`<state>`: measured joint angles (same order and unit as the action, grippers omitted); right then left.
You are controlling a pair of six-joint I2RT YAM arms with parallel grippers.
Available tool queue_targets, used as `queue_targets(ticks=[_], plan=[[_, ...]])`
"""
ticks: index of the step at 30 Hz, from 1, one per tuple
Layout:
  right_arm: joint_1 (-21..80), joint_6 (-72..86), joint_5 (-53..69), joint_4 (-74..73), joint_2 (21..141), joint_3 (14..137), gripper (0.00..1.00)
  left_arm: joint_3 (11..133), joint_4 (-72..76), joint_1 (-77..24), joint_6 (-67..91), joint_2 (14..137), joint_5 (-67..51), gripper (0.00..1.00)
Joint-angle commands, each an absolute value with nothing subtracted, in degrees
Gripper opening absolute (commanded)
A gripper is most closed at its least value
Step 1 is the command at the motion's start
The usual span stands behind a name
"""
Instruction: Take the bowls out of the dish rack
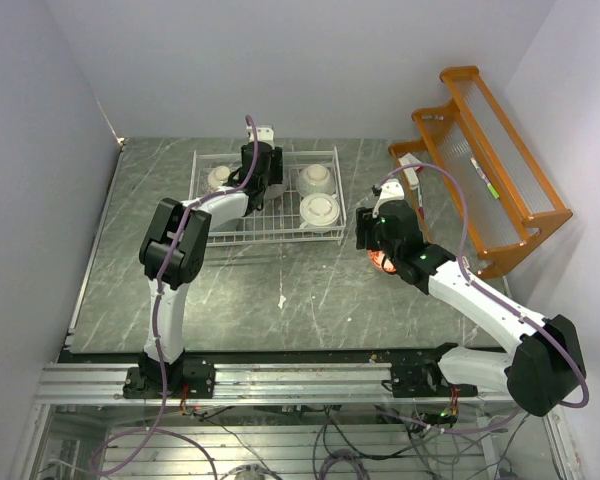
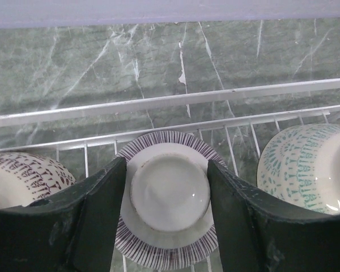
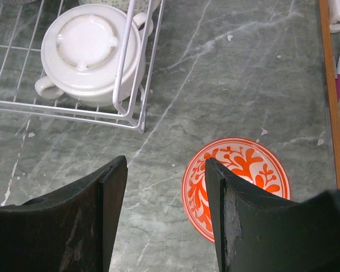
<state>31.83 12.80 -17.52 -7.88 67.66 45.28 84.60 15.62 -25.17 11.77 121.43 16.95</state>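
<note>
The white wire dish rack (image 1: pixel 265 153) stands at the back of the table with several bowls upside down in it. My left gripper (image 2: pixel 167 170) is down in the rack, open, its fingers close on either side of the raised foot of a purple-striped bowl (image 2: pixel 169 195). A brown-patterned bowl (image 2: pixel 22 178) lies to its left and a teal-patterned bowl (image 2: pixel 309 167) to its right. My right gripper (image 3: pixel 166 164) hangs open and empty over the table. A red-and-white bowl (image 3: pixel 249 164) sits upright on the table beside the rack, partly behind the right finger. A cream handled bowl (image 3: pixel 90 54) is in the rack's corner.
An orange wooden shelf rack (image 1: pixel 490 180) stands at the right edge, with its rail (image 3: pixel 327 85) close to the red-and-white bowl. The rack's low wire side (image 2: pixel 170 99) runs just beyond the striped bowl. White walls close in on the left and at the back.
</note>
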Motion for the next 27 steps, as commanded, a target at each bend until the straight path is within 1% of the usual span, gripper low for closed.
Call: queue_targets(ticks=[1,8,10,20,27], plan=[[31.55,12.34,-17.94,-5.95,68.09,44.71,0.57,85.34,17.71,-24.87,11.72,122.66,16.79,0.61],[31.55,12.37,-17.94,-6.06,67.93,44.6,0.57,85.84,16.57,-24.86,11.54,122.7,16.7,0.21],[31.55,12.39,-17.8,-5.98,68.0,44.53,0.57,86.1,16.18,-24.87,11.39,122.61,16.62,0.08],[31.55,12.57,-17.49,-5.9,68.47,44.57,0.57,86.53,16.23,-24.87,11.51,119.76,17.53,0.07],[31.55,12.74,-17.4,-5.89,68.74,44.57,0.57,89.29,14.92,-24.87,11.81,117.97,16.63,0.07]])
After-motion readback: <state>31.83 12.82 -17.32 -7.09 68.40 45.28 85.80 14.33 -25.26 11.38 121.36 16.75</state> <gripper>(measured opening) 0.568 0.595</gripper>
